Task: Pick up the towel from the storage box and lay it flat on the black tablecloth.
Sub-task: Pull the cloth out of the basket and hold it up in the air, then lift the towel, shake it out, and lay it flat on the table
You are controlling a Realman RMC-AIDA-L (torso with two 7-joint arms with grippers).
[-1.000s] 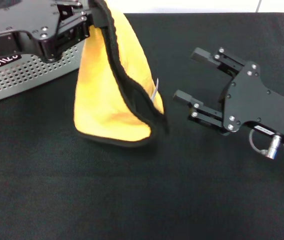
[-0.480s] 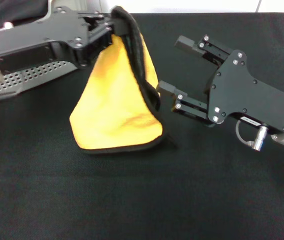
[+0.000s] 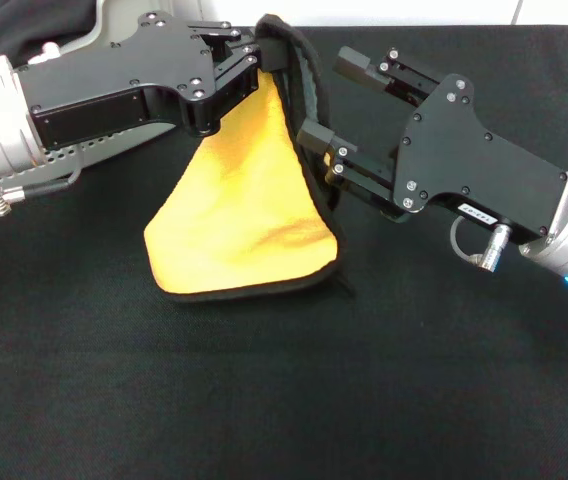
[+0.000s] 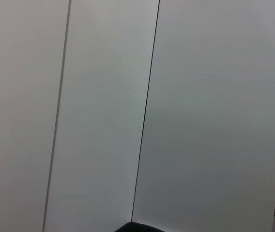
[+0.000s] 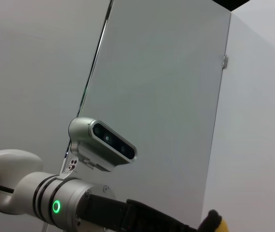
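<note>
- The squarish microfibre towel [image 3: 249, 205], yellow-orange face outward with black stitched edging, is seen hanging folded above the plain black tablecloth [image 3: 284, 400] that covers the tabletop; its lower edge rests on or just over the cloth.
- The towel's top corner is clamped in the left hand [image 3: 247, 58], at about 12 o'clock of the towel.
- The right hand [image 3: 336, 97] is placed at 2 o'clock of the towel, fingers apart, the near finger [image 3: 316, 134] touching the black edging.
- The light grey perforated plastic storage box [image 3: 89, 150] is glimpsed at 10 o'clock, mostly hidden behind the left arm.
- In the right wrist view, a yellow tip of towel [image 5: 215, 223] is shown beside the left arm.
- Only a pale wall is shown in the left wrist view.
</note>
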